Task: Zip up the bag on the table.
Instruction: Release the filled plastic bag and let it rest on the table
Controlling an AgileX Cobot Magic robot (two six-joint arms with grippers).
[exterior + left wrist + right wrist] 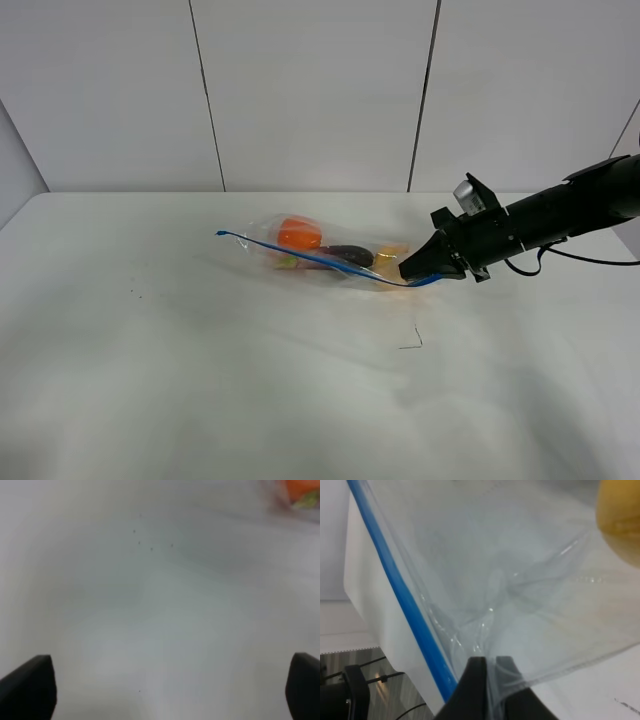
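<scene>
Pinched tight w/ right gripper (415, 271): end of bag (310, 248) by blue zipper strip (270, 246). Lying mid table (200, 380), far half, w/ orange (298, 236) & eggplant (350, 255) inside. Spread wide, empty, over table: left gripper (170, 690).

Pale grey wall panels (310, 90) stand behind, split by thin dark vertical seams (206, 95).

You're seeing a clear bag (520, 580) edged by a bright blue zipper strip (395, 575). Inside show an orange (299, 235), a dark purple eggplant (350, 255) and a yellow fruit (392, 252). The table (200, 380) is plain white with a few dark specks. The right gripper (408, 272) and left gripper (170, 685) are both black.
</scene>
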